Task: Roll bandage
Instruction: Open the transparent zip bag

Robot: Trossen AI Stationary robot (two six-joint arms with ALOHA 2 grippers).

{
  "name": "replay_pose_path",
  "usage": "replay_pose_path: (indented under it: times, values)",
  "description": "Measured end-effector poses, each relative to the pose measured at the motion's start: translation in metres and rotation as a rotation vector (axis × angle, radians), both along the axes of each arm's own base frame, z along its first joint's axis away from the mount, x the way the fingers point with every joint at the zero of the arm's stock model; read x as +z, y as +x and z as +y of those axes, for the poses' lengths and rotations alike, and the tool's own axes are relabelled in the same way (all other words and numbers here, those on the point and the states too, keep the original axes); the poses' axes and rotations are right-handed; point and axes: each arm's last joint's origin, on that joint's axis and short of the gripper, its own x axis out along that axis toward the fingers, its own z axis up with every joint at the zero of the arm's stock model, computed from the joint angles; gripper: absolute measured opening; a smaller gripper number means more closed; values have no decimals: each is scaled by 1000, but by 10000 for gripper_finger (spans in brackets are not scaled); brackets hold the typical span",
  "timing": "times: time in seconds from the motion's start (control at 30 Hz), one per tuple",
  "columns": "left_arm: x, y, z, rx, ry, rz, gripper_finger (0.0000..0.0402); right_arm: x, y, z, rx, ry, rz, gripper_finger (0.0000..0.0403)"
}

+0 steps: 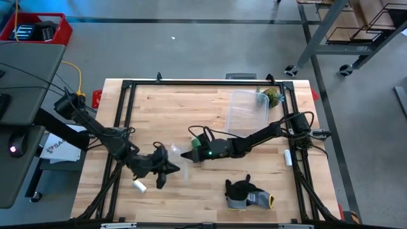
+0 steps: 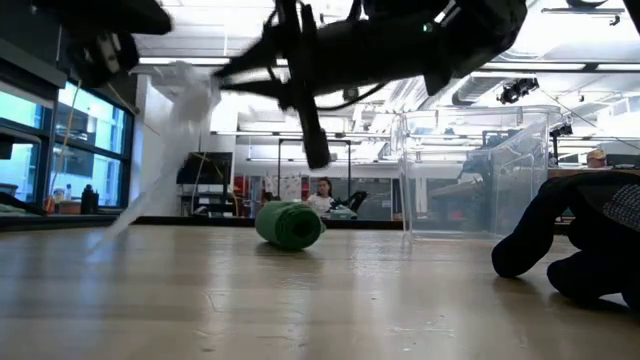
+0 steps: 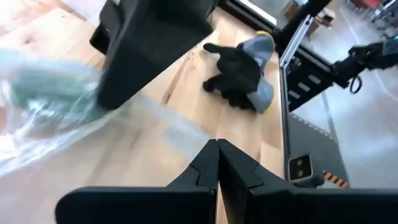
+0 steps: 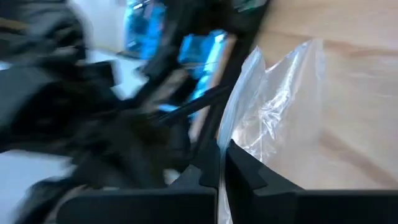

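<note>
Nearest us the glove (image 2: 580,245) lies slumped on the surface (image 2: 300,310), out of play. Behind it the bandage (image 2: 290,224) sits as a tight green roll mid-surface, so we judge the rolling done. Above it we see both hands pinched shut, left hand (image 1: 166,166) on nothing and right hand (image 1: 188,154) on a crumpled clear bag (image 4: 280,106), close together, probably to bag the roll.

Left arm (image 1: 95,130): matte black, slim jointed links, with black cables along it.
Right arm (image 1: 261,135): matte black too; a small green light shines near its wrist, and looped black cables sit at its base.
Left gripper (image 3: 217,163): two black angular plastic fingers with stepped inner edges.
Right gripper (image 4: 219,165): same black, angular fingers with notched edges.
</note>
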Motion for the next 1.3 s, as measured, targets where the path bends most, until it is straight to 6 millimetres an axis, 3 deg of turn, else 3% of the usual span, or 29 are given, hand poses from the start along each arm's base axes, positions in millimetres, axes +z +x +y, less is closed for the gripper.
replay_pose_path:
  times: [0.13, 0.47, 0.63, 0.93, 1.3]
  values:
    - [2, -4, -7, -7, 22, -30, 0, 11, 1, 4, 42, 25, -117, 0]
    - [13, 6, -3, -30, 17, -141, 0, 18, -4, 23, 83, 37, -185, 0]
    - [12, 10, 1, -113, -129, -82, 3, 25, -5, 28, 97, 26, -255, 0]
    - [30, 10, 8, -111, -222, -179, 73, 28, -6, 28, 95, 3, -292, 0]
    - [26, 9, 17, -33, -276, -104, 147, 28, -6, 28, 95, -19, -294, 0]
